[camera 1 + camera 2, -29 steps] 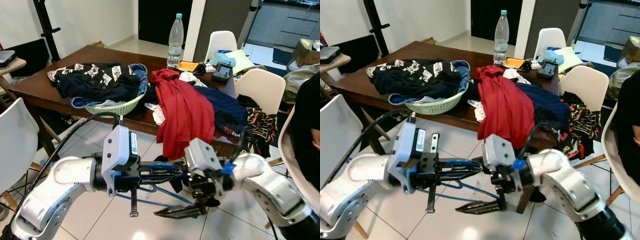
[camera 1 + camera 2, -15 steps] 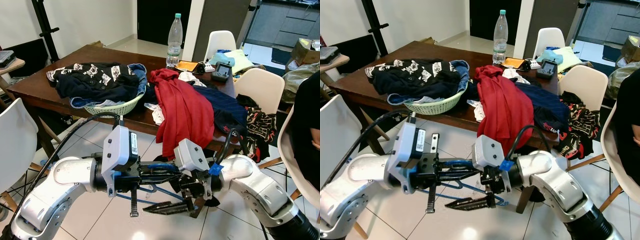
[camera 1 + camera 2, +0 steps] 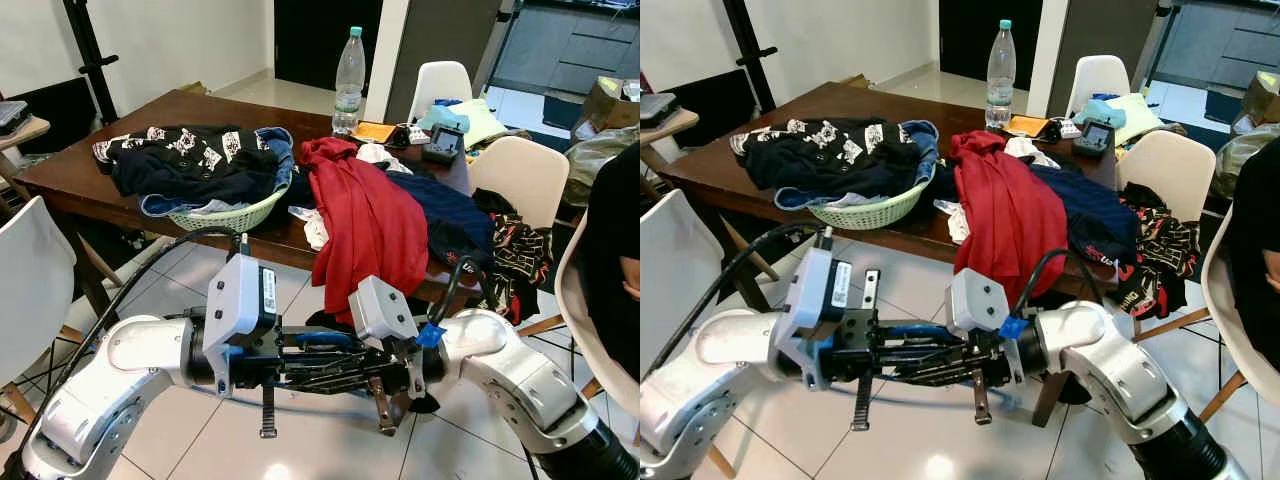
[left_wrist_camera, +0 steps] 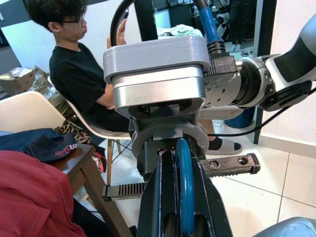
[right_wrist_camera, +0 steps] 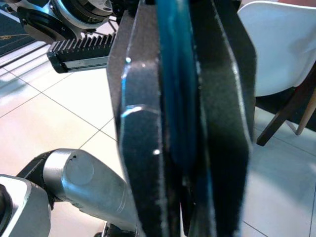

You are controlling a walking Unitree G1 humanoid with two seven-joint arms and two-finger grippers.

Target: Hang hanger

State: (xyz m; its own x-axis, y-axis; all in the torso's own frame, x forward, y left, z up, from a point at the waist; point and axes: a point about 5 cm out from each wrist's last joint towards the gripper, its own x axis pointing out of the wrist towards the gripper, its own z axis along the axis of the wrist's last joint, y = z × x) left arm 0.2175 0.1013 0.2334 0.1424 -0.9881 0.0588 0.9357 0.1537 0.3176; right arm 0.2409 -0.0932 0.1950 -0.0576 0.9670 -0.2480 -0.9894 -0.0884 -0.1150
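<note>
A blue hanger (image 3: 322, 338) is held low over the tiled floor, right in front of me, between both arms. My left gripper (image 3: 338, 348) reaches in from the left and is shut on it; the left wrist view shows the hanger's blue bar (image 4: 183, 190) pinched between the black fingers (image 4: 157, 197). My right gripper (image 3: 928, 372) comes from the right, pointing toward the left one, and is shut on the same hanger. In the right wrist view the blue plastic (image 5: 177, 94) sits tight between the two fingers (image 5: 140, 123). Part of the hanger is hidden behind the fingers.
A wooden table (image 3: 70, 150) stands ahead with a green basket (image 3: 232, 215) of dark clothes, a red garment (image 3: 370, 225) draped over its edge and a water bottle (image 3: 350, 68). White chairs (image 3: 520, 170) stand around. A seated person in black (image 3: 615, 240) is at the right.
The right gripper, open with its lower finger spread a second ago, has slid left toward the left gripper and shut on the hanger. The left arm has stayed put.
</note>
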